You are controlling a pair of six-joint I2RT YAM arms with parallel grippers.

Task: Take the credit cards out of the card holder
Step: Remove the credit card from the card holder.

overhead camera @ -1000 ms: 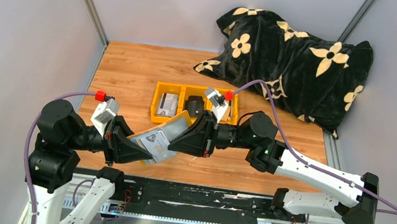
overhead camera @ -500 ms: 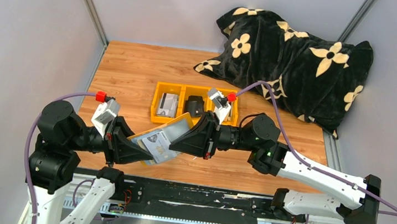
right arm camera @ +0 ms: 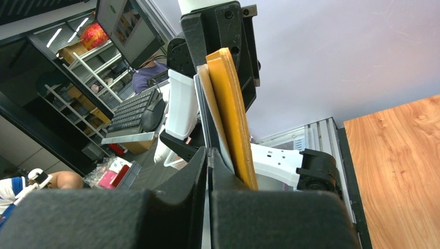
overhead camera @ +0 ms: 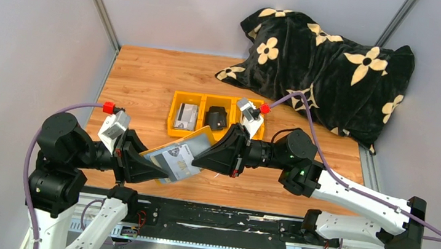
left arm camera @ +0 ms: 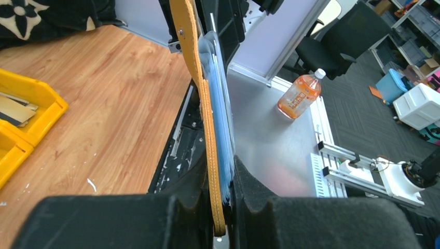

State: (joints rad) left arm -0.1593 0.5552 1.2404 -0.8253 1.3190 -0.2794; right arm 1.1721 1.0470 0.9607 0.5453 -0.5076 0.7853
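Card holder (overhead camera: 195, 139) clamped by left tool (overhead camera: 150, 168); right tool (overhead camera: 197, 159) pinched on credit card (overhead camera: 175, 159); likely light, stiff, slick; best gripped flat, near free edge.

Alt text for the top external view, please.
Above a wooden table, the left gripper clamps a mustard-yellow card holder while the right gripper pinches a pale credit card sticking out of it. A yellow tray sits behind them, a black floral blanket in the far right corner.
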